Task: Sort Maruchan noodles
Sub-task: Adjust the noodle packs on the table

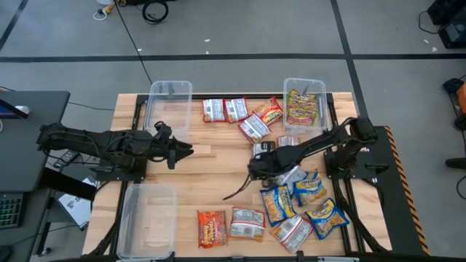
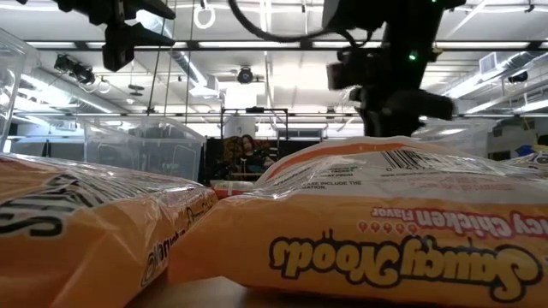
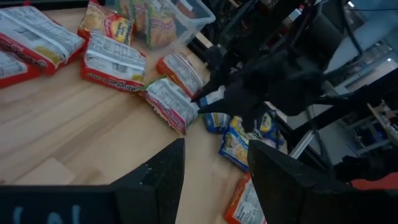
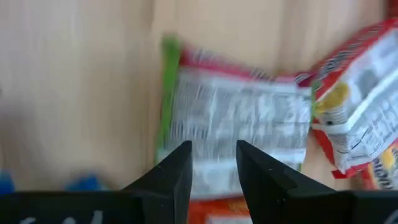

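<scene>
Packet (image 4: 239, 127), green-edged, silver back up, lies mid-desk directly under the right gripper (image 4: 212, 163); fingers slightly parted, empty, still above its back. Left gripper (image 1: 177, 151) farther off, open, empty.

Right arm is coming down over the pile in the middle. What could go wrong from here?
The right gripper, fingers apart, hangs over a green-edged packet whose edge meets a red-edged packet; closing may catch both. The packets are crinkly and flat, so the fingers could slip off. The left gripper waits open near the table's middle, possibly in the carry path.
</scene>
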`<state>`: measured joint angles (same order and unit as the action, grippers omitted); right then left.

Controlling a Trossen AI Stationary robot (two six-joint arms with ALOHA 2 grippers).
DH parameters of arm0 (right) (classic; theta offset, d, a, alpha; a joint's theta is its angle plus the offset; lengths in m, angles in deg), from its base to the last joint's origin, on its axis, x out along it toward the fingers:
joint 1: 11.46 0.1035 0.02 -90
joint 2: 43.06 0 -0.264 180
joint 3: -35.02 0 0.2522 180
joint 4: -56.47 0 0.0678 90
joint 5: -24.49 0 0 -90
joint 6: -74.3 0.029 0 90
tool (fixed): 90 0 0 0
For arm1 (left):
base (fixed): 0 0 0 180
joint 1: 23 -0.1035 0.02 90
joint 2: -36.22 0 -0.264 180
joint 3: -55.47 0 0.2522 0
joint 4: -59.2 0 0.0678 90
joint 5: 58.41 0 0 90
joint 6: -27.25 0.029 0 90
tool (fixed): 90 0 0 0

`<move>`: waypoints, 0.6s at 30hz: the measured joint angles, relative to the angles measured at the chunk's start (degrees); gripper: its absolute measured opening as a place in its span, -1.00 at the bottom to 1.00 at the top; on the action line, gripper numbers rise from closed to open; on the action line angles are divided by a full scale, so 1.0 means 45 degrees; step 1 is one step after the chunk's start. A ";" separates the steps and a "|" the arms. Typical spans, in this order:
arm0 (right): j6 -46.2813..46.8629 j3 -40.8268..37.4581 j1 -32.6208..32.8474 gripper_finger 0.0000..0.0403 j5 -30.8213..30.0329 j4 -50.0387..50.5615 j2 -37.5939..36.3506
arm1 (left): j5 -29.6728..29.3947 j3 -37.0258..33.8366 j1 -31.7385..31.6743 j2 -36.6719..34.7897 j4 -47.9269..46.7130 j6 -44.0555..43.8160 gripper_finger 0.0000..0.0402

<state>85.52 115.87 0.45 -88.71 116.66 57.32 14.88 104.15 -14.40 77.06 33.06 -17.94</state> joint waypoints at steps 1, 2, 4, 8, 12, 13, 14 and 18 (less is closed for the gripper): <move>0.1032 0.0000 0.0034 -0.36 -0.0355 -0.0391 -0.0022 | 0.0000 0.0000 0.0000 0.0000 -0.0025 0.0000 -0.10; 0.2121 0.0000 0.0042 -0.36 -0.0735 -0.0642 -0.0041 | 0.0000 0.0000 0.0000 0.0000 -0.0015 0.0000 -0.10; 0.4590 0.0000 0.0012 -0.36 -0.1172 -0.0785 -0.0046 | 0.0000 0.0000 0.0000 0.0000 -0.0020 -0.0005 -0.10; 0.9259 0.0000 -0.0532 -0.32 -0.0053 -0.0774 0.0154 | -0.0002 0.0000 0.0000 0.0000 -0.0011 -0.0010 -0.10; 1.0419 0.0102 -0.1397 -0.14 0.1237 -0.1894 0.0170 | -0.0362 0.0000 0.0000 0.0000 0.0001 0.0000 -0.10; 1.0438 0.0303 -0.1642 -0.09 0.1520 -0.1772 0.0175 | -0.0481 0.0000 0.0000 0.0000 0.0003 0.0000 -0.10; 1.0590 0.0584 -0.1870 -0.04 0.1674 -0.1490 0.0175 | -0.0608 0.0000 0.0000 0.0000 0.0004 -0.0002 -0.10; 1.0627 0.1625 -0.2314 0.02 0.1666 0.0319 0.0399 | -0.0808 0.0000 -0.0001 0.0000 0.0009 0.0000 -0.10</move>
<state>133.34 123.18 -9.96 -81.22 118.10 59.11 11.24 104.15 -14.40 77.06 33.10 -17.94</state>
